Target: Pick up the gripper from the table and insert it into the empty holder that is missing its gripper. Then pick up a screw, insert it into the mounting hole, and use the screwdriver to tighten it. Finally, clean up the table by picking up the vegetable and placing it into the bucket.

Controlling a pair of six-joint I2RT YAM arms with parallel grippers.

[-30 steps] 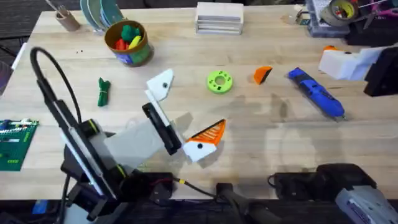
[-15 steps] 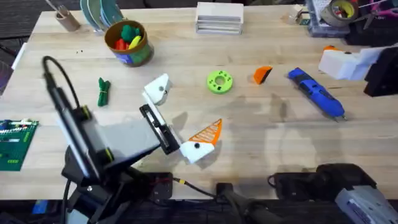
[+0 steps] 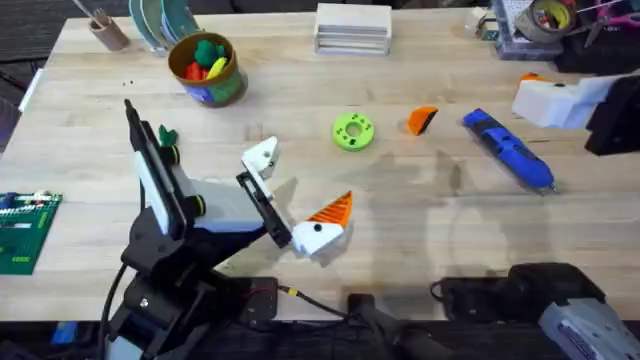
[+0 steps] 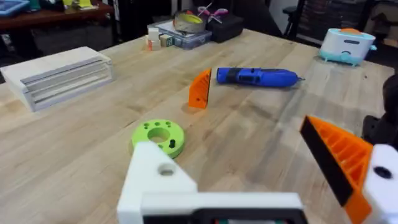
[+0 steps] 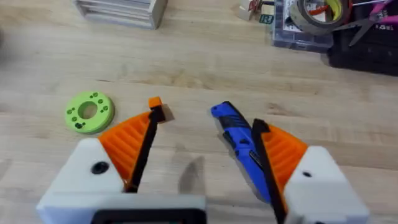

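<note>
My left gripper (image 3: pixel 293 192) hovers open over the table's middle. One finger is the plain white holder (image 3: pixel 262 158) (image 4: pixel 158 186); the other carries an orange wedge (image 4: pixel 339 163). Right of it, well apart, the loose orange gripper (image 3: pixel 423 120) (image 4: pixel 200 88) lies beside the blue screwdriver (image 3: pixel 508 148) (image 4: pixel 255 76). My right gripper (image 5: pixel 205 158) is open at the right edge, clear of the screwdriver (image 5: pixel 239 140) and the loose gripper (image 5: pixel 157 109). The green vegetable (image 3: pixel 166 134) peeks from behind my left arm, and the bucket (image 3: pixel 207 68) stands beyond it. I cannot make out a screw.
A bright green ring with holes (image 3: pixel 353 131) lies between my left gripper and the loose wedge. A white stacked box (image 3: pixel 352 28) sits at the back, a tape roll and clutter (image 3: pixel 545 18) at the back right, a green circuit board (image 3: pixel 22 232) at the left edge.
My left arm's upper links have swung right and away from me, now covering most of the vegetable. Its open gripper shifted slightly nearer and to the right. Nothing on the table moved.
</note>
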